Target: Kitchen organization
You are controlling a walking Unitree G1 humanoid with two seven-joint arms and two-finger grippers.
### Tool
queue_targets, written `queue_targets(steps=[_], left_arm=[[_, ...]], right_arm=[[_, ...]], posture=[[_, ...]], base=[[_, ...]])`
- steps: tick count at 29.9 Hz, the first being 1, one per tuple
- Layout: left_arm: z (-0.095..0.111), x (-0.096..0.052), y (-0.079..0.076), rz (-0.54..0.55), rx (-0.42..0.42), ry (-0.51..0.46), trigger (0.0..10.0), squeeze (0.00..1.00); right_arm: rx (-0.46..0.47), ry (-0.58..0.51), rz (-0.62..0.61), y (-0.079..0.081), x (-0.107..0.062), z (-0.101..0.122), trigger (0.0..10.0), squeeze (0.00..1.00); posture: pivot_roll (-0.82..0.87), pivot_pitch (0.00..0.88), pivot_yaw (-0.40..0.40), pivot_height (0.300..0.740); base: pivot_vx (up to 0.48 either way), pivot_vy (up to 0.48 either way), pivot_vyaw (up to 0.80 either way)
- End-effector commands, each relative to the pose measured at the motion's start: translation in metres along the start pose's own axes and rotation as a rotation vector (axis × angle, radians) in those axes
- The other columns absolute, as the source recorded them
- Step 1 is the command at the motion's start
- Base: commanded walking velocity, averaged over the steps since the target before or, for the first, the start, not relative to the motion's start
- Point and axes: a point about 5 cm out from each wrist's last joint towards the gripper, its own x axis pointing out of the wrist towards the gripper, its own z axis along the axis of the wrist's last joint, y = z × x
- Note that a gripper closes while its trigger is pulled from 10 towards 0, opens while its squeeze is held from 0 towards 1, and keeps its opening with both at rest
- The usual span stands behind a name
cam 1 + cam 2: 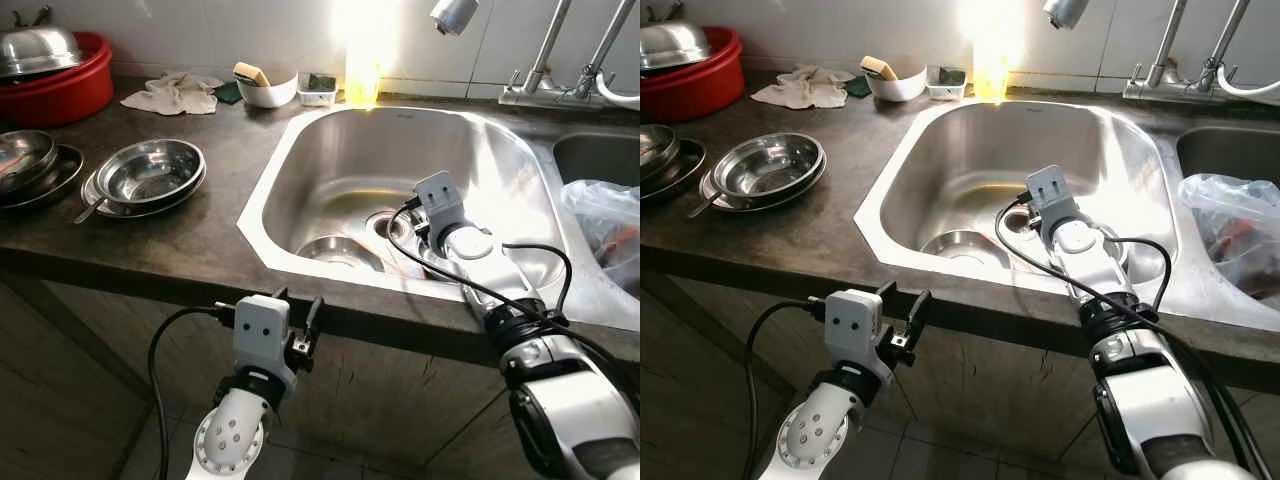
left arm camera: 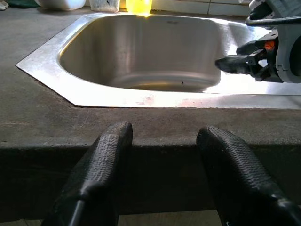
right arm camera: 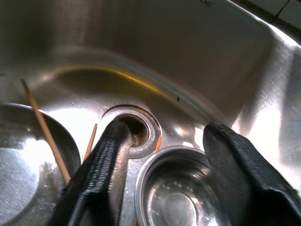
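My right gripper (image 3: 169, 133) reaches down into the stainless sink (image 1: 300, 170) and stands open just above the drain (image 3: 139, 130). A small steel bowl (image 3: 181, 193) lies on the sink floor below and between its fingers. Beside it lies a larger steel bowl (image 1: 335, 250) with a thin wooden stick (image 3: 44, 129) resting across it. My left gripper (image 1: 297, 300) hangs open in front of the counter's front edge (image 2: 141, 141), below the top, with nothing between its fingers.
On the counter to the left stand nested steel bowls (image 1: 150, 170), a stack of steel dishes (image 1: 30, 160) and a red basin (image 1: 60, 90). A white cloth (image 1: 175, 92) and a white bowl (image 1: 265, 92) sit at the back. A plastic bag (image 1: 605, 215) lies in the right basin under the taps (image 1: 560, 70).
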Motion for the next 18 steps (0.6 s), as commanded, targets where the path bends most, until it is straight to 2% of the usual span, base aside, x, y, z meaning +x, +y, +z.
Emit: queue_targets(steps=[1, 2, 3, 4, 6, 7, 11, 12, 13, 14, 18], left_arm=[[-0.002, 0.0, 0.0, -0.002, 0.008, 0.017, 10.0, 0.0], [-0.001, 0.001, 0.001, -0.003, 0.011, 0.014, 10.0, 0.0], [-0.001, 0.001, 0.001, -0.003, 0.013, 0.013, 10.0, 0.0], [-0.001, 0.002, 0.001, -0.004, 0.014, 0.011, 10.0, 0.0], [-0.001, 0.005, 0.002, -0.005, 0.017, 0.006, 10.0, 0.0], [0.0, 0.008, 0.003, -0.004, 0.017, 0.002, 10.0, 0.0], [0.0, 0.011, 0.004, -0.005, 0.016, -0.003, 10.0, 0.0], [0.0, 0.012, 0.004, -0.006, 0.016, -0.004, 10.0, 0.0], [-0.001, 0.014, 0.005, -0.01, 0.017, -0.008, 10.0, 0.0], [-0.001, 0.014, 0.005, -0.01, 0.017, -0.008, 10.0, 0.0], [-0.001, 0.019, 0.006, -0.018, 0.016, -0.013, 10.0, 0.0]], right_arm=[[0.043, -0.063, -0.016, -0.002, -0.003, 0.009, 10.0, 1.0], [0.07, -0.101, -0.012, -0.001, -0.006, 0.014, 10.0, 0.64], [0.087, -0.127, -0.009, -0.001, -0.008, 0.017, 10.0, 0.64], [0.102, -0.152, -0.008, 0.0, -0.01, 0.02, 10.0, 0.0], [0.166, -0.234, -0.006, 0.001, -0.018, 0.028, 10.0, 0.0], [0.228, -0.324, 0.005, 0.003, -0.03, 0.037, 10.0, 0.0], [0.257, -0.388, 0.017, 0.006, -0.043, 0.042, 10.0, 0.0], [0.28, -0.409, 0.013, 0.007, -0.05, 0.043, 10.0, 0.0], [0.323, -0.454, 0.02, 0.012, -0.067, 0.041, 10.0, 0.0], [0.323, -0.454, 0.02, 0.012, -0.067, 0.041, 10.0, 0.0], [0.379, -0.472, 0.007, 0.02, -0.088, 0.028, 10.0, 0.0]], posture=[[0.14, 0.155, -0.011, 0.74], [0.14, 0.145, -0.011, 0.74], [0.14, 0.145, -0.011, 0.74], [0.13, 0.132, -0.011, 0.74], [0.13, 0.117, -0.007, 0.74], [0.12, 0.104, -0.006, 0.74], [0.11, 0.089, -0.002, 0.74], [0.11, 0.085, -0.001, 0.74], [0.1, 0.062, 0.01, 0.74], [0.1, 0.062, 0.01, 0.74], [0.09, 0.038, 0.021, 0.74]], base=[[0.0, 0.0, 0.0], [0.0, 0.0, 0.0], [0.0, 0.0, 0.0], [0.0, 0.0, 0.0], [0.0, 0.0, 0.0], [0.0, 0.0, 0.0], [0.0, 0.0, 0.0], [0.0, 0.0, 0.0], [0.0, 0.0, 0.0], [0.0, 0.0, 0.0], [0.0, 0.0, 0.0]])
